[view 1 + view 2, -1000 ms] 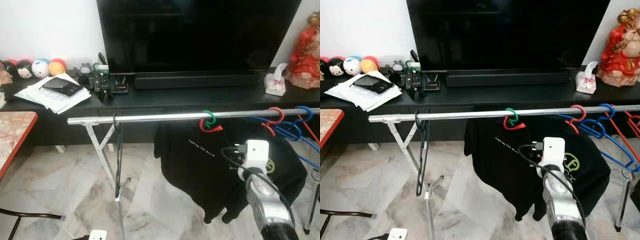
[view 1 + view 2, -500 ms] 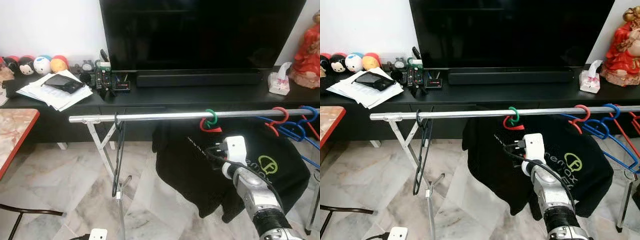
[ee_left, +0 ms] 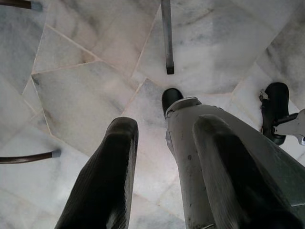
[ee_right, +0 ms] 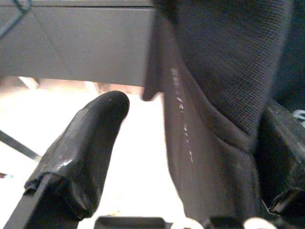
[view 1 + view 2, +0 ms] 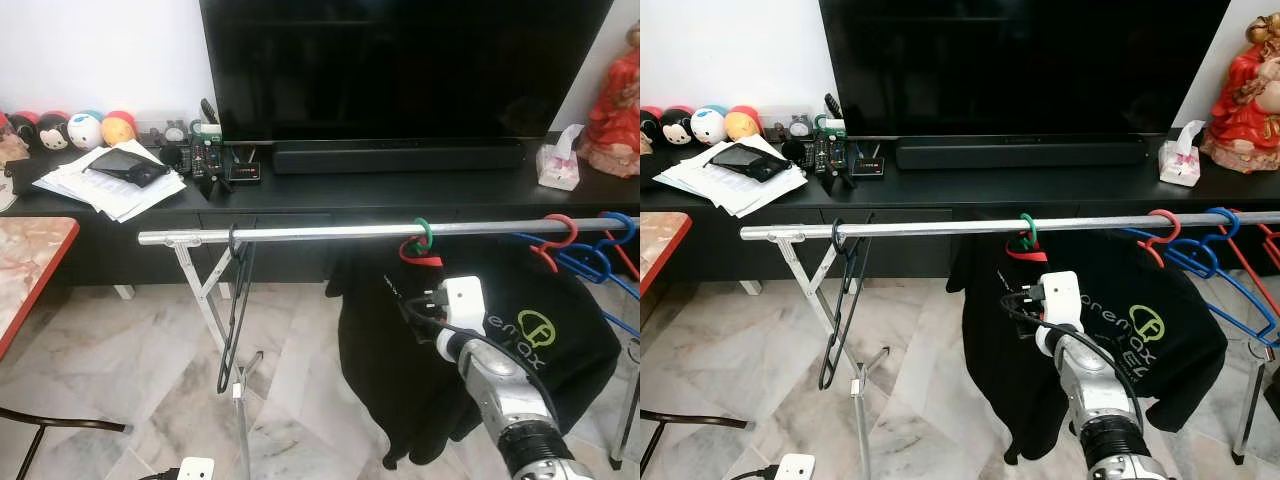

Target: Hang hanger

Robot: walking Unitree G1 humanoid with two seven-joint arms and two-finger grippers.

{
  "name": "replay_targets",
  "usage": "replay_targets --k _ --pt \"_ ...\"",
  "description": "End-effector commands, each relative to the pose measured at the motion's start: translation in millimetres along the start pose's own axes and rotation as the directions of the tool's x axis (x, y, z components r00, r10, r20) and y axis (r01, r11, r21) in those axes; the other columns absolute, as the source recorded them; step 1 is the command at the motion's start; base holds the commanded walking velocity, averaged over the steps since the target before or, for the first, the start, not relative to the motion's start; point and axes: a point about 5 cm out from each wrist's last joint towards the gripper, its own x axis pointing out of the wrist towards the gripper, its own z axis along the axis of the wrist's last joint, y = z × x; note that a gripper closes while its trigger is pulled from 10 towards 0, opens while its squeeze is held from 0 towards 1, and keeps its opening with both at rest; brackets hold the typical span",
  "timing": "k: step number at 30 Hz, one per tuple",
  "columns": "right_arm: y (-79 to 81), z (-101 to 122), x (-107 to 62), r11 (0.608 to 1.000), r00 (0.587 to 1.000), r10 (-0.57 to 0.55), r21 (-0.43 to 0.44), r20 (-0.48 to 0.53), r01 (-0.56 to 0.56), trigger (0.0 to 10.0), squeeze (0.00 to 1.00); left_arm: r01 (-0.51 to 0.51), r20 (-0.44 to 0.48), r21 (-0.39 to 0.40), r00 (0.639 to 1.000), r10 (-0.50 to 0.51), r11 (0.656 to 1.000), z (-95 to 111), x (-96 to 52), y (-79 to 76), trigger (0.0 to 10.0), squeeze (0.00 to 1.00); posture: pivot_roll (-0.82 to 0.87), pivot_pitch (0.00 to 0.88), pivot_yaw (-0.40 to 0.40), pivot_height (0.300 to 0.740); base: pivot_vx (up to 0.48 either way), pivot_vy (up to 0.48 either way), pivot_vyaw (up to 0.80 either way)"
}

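The green hanger [image 5: 421, 252] carrying the black shirt [image 5: 470, 350] hangs by its hook on the rail [image 5: 330, 232]. The right gripper [image 4: 190, 143], fingers spread around the shirt's fabric, should withdraw slowly without snagging it. The left gripper [image 3: 162, 157] hangs idle, fingers apart.

Even, bright indoor light in sharp head views; right wrist view blurred, overexposed floor.

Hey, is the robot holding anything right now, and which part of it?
Nothing is gripped. The right end effector is open around the black T-shirt, fabric between its fingers. The left end effector hangs open above the floor.
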Motion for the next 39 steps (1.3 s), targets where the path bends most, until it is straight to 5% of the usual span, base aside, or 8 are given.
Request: replay_targets --k 1,10,11,12,13,20,25,39 --pt "1.8 9.0 1.7 1.000 0.999 0.014 -0.008 0.035 -0.013 10.0 0.00 0.000 -0.054 -0.007 0.999 0.000 1.000 -14.7 -1.9 -1.8 10.0 0.00 -0.07 0.000 -0.033 0.740 0.000 0.000 0.00" --pt "6.5 14.1 6.3 0.999 0.998 0.033 -0.034 0.048 -0.032 10.0 0.00 -0.003 -0.054 -0.022 0.999 0.002 1.000 -15.4 -2.1 -3.5 10.0 0.00 -0.06 0.000 -0.044 0.740 0.000 0.000 0.00" --pt "5.5 14.1 6.5 0.999 0.998 0.033 -0.041 0.045 -0.031 6.2 0.00 -0.004 -0.055 -0.029 0.998 0.003 1.000 -16.1 -2.2 -4.0 10.0 0.00 -0.06 0.000 -0.044 0.740 0.000 0.000 0.00" --pt "5.2 14.1 6.5 0.999 0.998 0.034 -0.043 0.046 -0.032 6.2 0.00 -0.004 -0.056 -0.028 0.998 0.003 1.000 -16.3 -2.2 -4.1 10.0 0.00 -0.06 0.000 -0.044 0.740 0.000 0.000 0.00" --pt "4.8 14.6 6.6 0.999 0.998 0.032 -0.043 0.049 -0.030 2.8 0.00 -0.005 -0.058 -0.026 0.998 0.003 1.000 -16.9 -2.3 -4.0 10.0 0.00 -0.06 0.000 -0.042 0.740 0.000 0.000 0.00" --pt "5.5 12.7 8.1 0.999 0.999 0.022 -0.035 0.038 -0.020 0.0 0.00 -0.005 -0.061 -0.020 0.998 0.004 1.000 -18.9 -2.7 -2.8 10.0 0.00 -0.07 0.000 -0.038 0.740 0.000 0.000 0.00" --pt "6.2 11.8 8.6 0.999 0.999 0.019 -0.036 0.040 -0.018 1.5 0.00 -0.002 -0.058 -0.016 0.998 0.001 1.000 -19.8 -3.0 -2.4 10.0 0.00 -0.07 0.000 -0.032 0.740 0.000 0.000 0.00" --pt "2.3 7.9 7.7 0.999 1.000 -0.011 -0.037 0.028 0.012 0.0 0.00 0.014 -0.057 -0.005 0.998 -0.014 1.000 -20.2 -3.1 -3.6 10.0 0.00 -0.08 0.000 -0.029 0.740 0.000 0.000 0.00"
